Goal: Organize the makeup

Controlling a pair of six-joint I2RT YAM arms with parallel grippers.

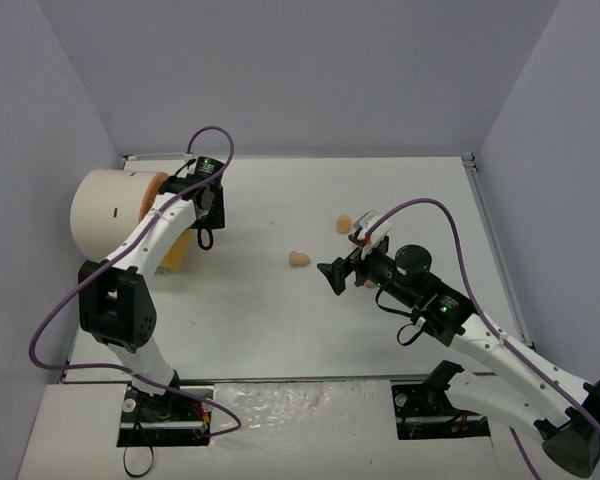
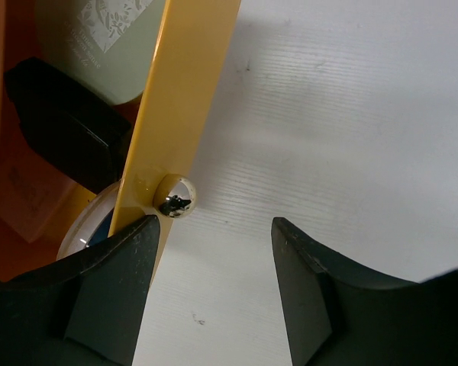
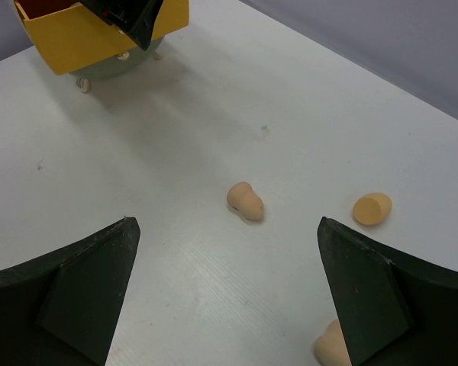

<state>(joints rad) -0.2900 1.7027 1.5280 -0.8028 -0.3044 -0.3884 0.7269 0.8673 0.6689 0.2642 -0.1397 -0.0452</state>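
Four peach sponges lie loose on the white table: one (image 1: 299, 259) (image 3: 245, 201) mid-table, one (image 1: 344, 224) (image 3: 372, 208) further back, two (image 3: 332, 347) half hidden by my right gripper. My right gripper (image 1: 335, 275) (image 3: 221, 297) hovers open just short of them, holding nothing. My left gripper (image 1: 205, 205) (image 2: 214, 290) is open and empty at the yellow drawer front (image 2: 183, 99), its left fingertip beside the chrome knob (image 2: 175, 196). Inside the drawer I see a pale green tube (image 2: 99, 38), a black compact (image 2: 65, 126) and a pale disc (image 2: 88, 229).
The large cream cylinder (image 1: 110, 210) stands at the table's left, the yellow drawer (image 1: 175, 250) (image 3: 99, 34) sticking out of its front. Grey walls close in the back and both sides. The table's raised rim (image 1: 300, 157) runs along the far edge.
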